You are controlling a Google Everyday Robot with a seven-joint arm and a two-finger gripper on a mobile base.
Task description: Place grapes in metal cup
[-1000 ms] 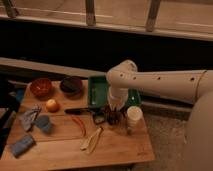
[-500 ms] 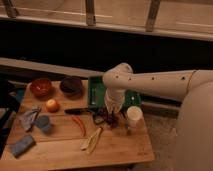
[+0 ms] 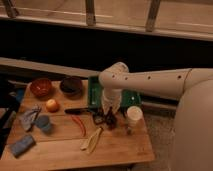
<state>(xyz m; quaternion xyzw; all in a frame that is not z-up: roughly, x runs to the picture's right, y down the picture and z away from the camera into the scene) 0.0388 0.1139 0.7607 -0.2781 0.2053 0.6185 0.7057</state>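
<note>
The grapes (image 3: 71, 86) look like a dark reddish-purple round mass on the wooden table (image 3: 60, 152). My gripper (image 3: 107, 118) hangs from the white arm, low over the table just in front of the green tray. It is just left of the white cup. A dark shape sits at its tip, and I cannot make out what it is. The metal cup does not show plainly; it may be hidden under the gripper.
A red bowl (image 3: 41, 87), an orange (image 3: 52, 105), a blue-grey cup (image 3: 43, 122) and a blue sponge (image 3: 22, 145) are on the left. A red chili (image 3: 79, 125), a yellow item (image 3: 92, 139), a black handle (image 3: 77, 111), a white cup (image 3: 134, 114) and a green tray (image 3: 129, 98) surround the gripper.
The arm's wrist has shifted a little to the left and down, towards the table in front of the green tray. Nothing else on the table has moved.
</note>
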